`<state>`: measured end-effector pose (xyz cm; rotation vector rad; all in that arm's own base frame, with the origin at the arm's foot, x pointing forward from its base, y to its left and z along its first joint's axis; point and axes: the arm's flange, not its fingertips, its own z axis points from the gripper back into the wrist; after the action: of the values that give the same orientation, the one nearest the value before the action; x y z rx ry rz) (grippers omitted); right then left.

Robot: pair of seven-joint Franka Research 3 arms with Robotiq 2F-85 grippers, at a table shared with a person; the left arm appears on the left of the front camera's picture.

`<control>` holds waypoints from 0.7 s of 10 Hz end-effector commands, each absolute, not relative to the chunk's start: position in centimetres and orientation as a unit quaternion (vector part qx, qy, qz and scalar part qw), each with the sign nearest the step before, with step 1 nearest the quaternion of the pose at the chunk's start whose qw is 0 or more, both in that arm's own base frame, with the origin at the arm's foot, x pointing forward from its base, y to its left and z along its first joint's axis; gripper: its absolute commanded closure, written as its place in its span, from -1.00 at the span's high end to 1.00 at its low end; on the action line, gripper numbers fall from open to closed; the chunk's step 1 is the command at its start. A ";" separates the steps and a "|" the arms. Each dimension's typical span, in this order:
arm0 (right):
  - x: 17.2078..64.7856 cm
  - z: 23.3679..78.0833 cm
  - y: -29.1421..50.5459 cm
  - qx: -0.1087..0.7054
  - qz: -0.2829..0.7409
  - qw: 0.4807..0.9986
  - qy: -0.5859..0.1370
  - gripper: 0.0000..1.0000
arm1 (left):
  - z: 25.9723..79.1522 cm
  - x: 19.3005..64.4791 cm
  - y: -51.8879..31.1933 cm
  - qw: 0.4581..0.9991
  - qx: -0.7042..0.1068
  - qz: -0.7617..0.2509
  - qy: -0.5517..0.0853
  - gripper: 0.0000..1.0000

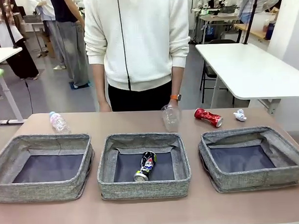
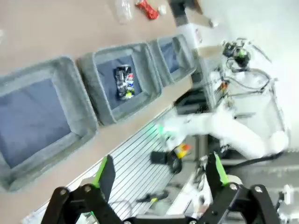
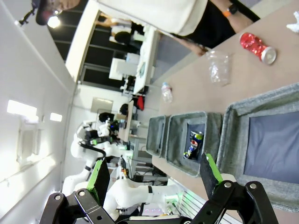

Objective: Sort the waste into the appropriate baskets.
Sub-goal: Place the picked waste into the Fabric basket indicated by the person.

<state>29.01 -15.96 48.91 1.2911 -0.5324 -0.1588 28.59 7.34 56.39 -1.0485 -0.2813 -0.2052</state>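
Lying on its side on the dark bottom of the middle basket (image 1: 142, 189), at lower centre of the front view, is the dark printed can (image 1: 145, 166), its silver end toward the near wall. The left basket (image 1: 41, 190) and the right basket (image 1: 250, 181) flank it in a row across the lower frame, close together but apart, their dark bottoms bare. On the brown table (image 1: 143, 213) beyond the baskets, across the middle of the frame, is the other waste. A clear bottle (image 1: 58, 122) lies at centre left, and a clear cup (image 1: 171, 117) stands just behind the middle basket. A crushed red can (image 1: 208, 117) lies right of the cup, with a crumpled white paper ball (image 1: 240, 115) farther right. A person (image 1: 137, 43) in a white top stands at the table's far edge, upper centre, arms down. In the left wrist view the left gripper (image 2: 160, 161) rises from the bottom edge, fingers spread wide and holding nothing, well apart from the baskets in the upper left. In the right wrist view the right gripper (image 3: 154, 161) also has its fingers spread apart, gripping nothing.
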 end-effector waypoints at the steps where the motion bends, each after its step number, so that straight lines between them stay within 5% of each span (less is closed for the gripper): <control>1: 29.2 49.1 -15.9 0.597 -0.065 0.757 -0.259 1.00 | 59.3 30.5 3.2 0.873 -0.447 -0.158 -0.113 1.00; 7: 29.2 49.1 -15.9 0.597 -0.065 0.757 -0.259 1.00 | 59.3 30.5 3.2 0.873 -0.447 -0.158 -0.113 1.00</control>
<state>29.04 -15.94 48.98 1.2942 -0.5360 -0.1595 30.84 2.42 59.39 -0.9156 -0.2357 -0.3207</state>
